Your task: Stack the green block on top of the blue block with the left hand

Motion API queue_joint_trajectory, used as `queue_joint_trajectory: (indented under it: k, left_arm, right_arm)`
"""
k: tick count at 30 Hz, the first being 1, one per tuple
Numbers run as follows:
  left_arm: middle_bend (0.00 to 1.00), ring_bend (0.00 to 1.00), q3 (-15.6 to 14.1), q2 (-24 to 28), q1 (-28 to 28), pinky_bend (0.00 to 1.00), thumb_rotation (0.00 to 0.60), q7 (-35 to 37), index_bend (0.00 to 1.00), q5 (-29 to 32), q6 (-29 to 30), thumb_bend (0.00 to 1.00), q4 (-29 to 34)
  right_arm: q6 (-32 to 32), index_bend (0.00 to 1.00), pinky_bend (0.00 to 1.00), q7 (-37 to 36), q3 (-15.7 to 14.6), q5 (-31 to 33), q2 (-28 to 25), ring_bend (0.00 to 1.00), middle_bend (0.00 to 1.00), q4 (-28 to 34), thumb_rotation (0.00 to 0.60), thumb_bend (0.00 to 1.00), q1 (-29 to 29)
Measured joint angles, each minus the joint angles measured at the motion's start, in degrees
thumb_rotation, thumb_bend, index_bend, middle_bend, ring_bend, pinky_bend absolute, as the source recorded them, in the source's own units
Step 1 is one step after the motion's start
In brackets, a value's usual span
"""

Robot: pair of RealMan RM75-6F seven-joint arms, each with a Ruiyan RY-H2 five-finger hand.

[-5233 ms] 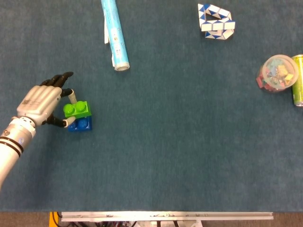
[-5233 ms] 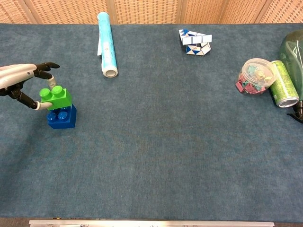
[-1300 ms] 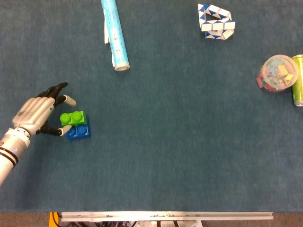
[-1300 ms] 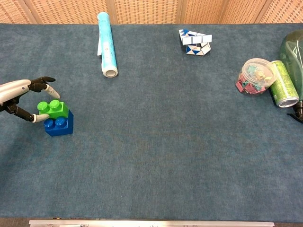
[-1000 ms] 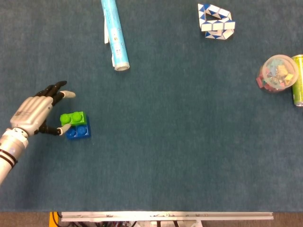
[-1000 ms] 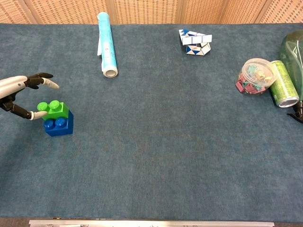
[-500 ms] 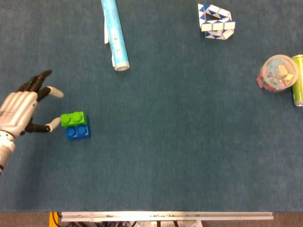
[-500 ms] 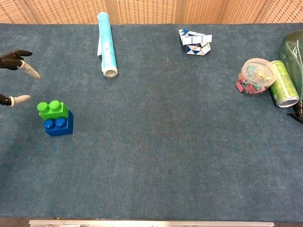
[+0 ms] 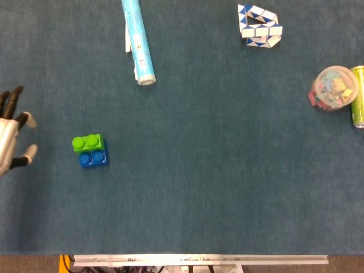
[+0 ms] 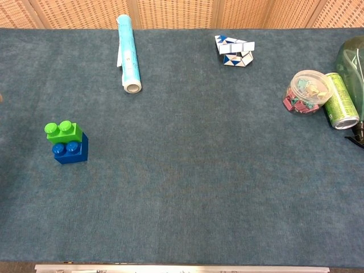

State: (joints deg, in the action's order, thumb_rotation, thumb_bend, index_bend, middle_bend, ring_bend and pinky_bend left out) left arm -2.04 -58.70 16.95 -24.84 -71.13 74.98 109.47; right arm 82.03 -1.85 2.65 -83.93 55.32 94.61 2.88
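The green block (image 9: 87,142) sits on top of the blue block (image 9: 94,158), shifted a little toward the back left edge of it. In the chest view the green block (image 10: 63,132) stands on the blue block (image 10: 71,151) in the same way. My left hand (image 9: 10,136) shows at the far left edge of the head view, fingers spread and empty, well apart from the stack. The chest view does not show it. My right hand is in neither view.
A light blue rolled tube (image 9: 137,40) lies at the back. A blue and white twist puzzle (image 9: 259,26) sits at the back right. A clear tub of small pieces (image 9: 333,88) stands and a green can (image 9: 358,95) lies on its side at the right edge.
My left hand has let go of the green block and drawn back to the left, out of the chest view. The green block stays on the blue one.
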Motion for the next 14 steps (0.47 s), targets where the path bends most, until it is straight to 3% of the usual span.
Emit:
queue_joint_trajectory:
  k: [7, 14]
  left_arm:
    - [0.0, 0.0, -0.17, -2.27, -3.04, 0.11, 0.6, 0.0, 0.39, -2.08, 4.29, 0.29, -6.1]
    - [0.0, 0.0, 0.9, -4.37, -4.55, 0.11, 0.6, 2.67, 0.39, -1.08, 4.58, 0.29, -12.56]
  right_arm:
    - [-0.51, 0.22, 0.14, 0.99, 0.46, 1.48, 0.4, 0.13, 0.26, -0.34, 0.6, 0.1, 0.19]
    - [-2.15, 0.22, 0.14, 0.14, 1.03, 3.37, 0.31, 0.13, 0.26, -1.14, 0.6, 0.1, 0.68]
